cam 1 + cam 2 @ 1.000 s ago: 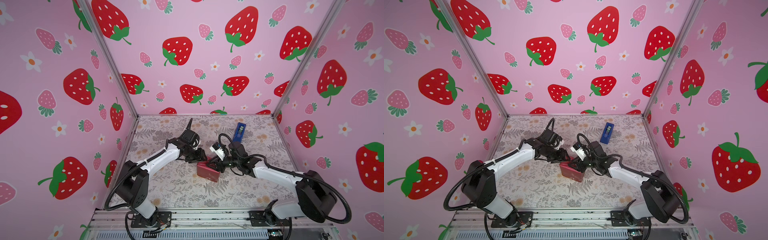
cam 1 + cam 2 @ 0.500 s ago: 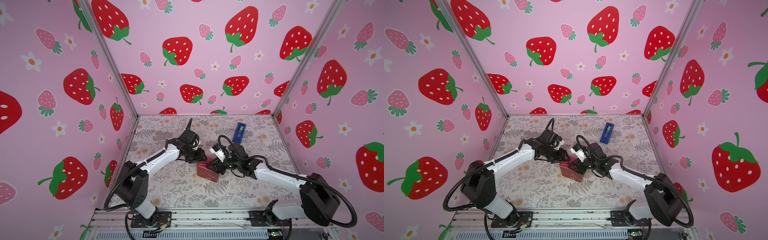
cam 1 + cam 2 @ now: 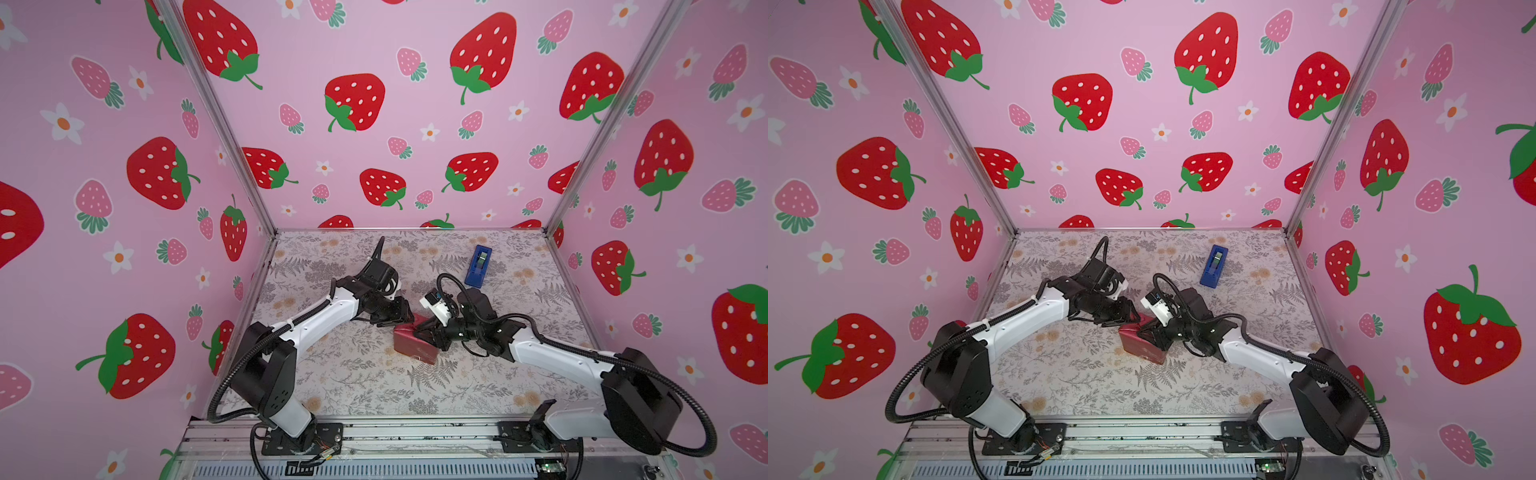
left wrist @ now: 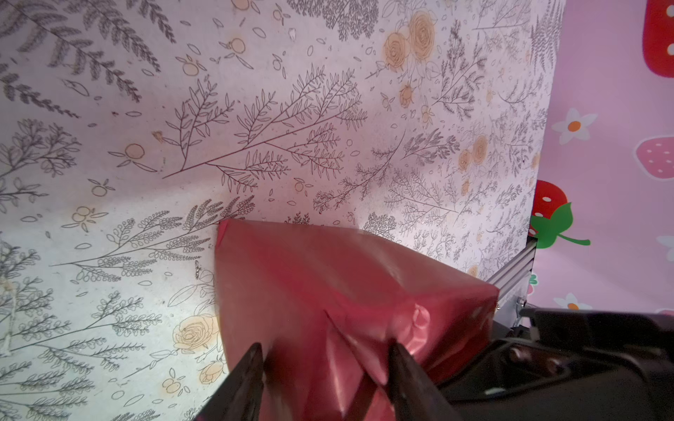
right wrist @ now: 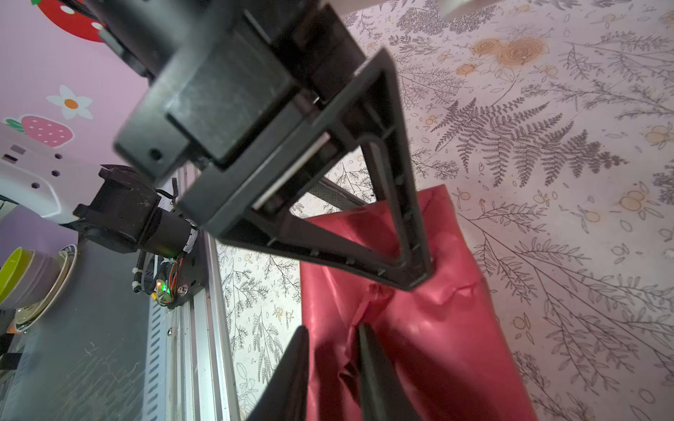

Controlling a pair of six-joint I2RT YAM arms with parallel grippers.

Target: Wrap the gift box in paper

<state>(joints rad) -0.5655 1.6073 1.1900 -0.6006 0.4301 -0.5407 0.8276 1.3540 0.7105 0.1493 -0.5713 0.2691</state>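
- Sitting near the middle of the table (image 3: 353, 386), the paper (image 3: 415, 349) is folded into a maroon, box-shaped parcel. The gift box is hidden under it.
- The parcel's top is creased and dented, and a crumpled seam runs along it in the right wrist view.
- The left gripper (image 4: 328, 364) reaches in from the far-left side. Its jaws are spread, and the fingertips (image 4: 395, 350) rest against a raised fold of the paper.
- The right gripper (image 5: 332, 350) comes in from the other side. Its jaws are narrowly apart with the crumpled seam between them, and I cannot tell whether they nip it.
- In both top views the two grippers meet just above the parcel's far end.
- The table has a pale covering printed with grey ferns, sprigs and faded orange roses. It looks scuffed and stained in places.
- A blue tape dispenser (image 3: 478, 266) lies well apart from the parcel, toward the far right corner.
- Pink walls (image 3: 374, 166) printed with red and pink strawberries and white flowers enclose three sides, joined by silver metal posts (image 3: 220, 124).
- A slotted metal rail (image 3: 415, 432) runs along the near edge and carries both arm bases.
- Beyond the rail, the right wrist view shows a stack of dishes (image 5: 33, 280) with a lime-green bowl on top.
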